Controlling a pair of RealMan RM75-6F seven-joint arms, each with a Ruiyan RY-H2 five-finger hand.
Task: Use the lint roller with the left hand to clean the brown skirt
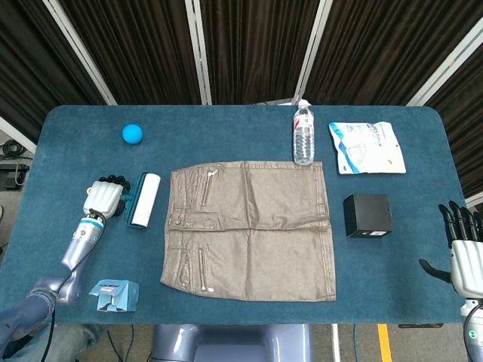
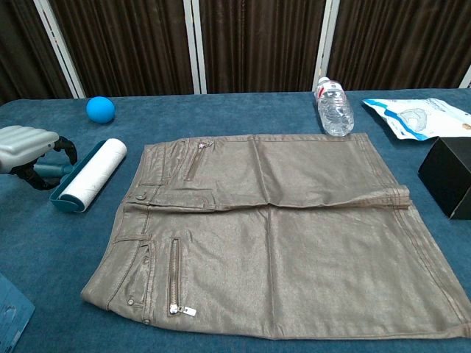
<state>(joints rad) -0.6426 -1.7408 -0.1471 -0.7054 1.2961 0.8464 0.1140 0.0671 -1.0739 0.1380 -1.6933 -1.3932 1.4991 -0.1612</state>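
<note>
So, progress: early, brown skirt (image 1: 249, 230) not rolled yet
left robot hand (image 1: 106, 197): fingers curling around lint roller (image 1: 143, 200) handle, grip unclear
right robot hand (image 1: 464, 256): spread, empty

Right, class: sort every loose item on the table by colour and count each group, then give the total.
Blue or teal: 3: ball, roller, box
Brown: 1: skirt
Black: 1: cube
Clear: 1: bottle
White: 1: packet
Total: 7
</note>
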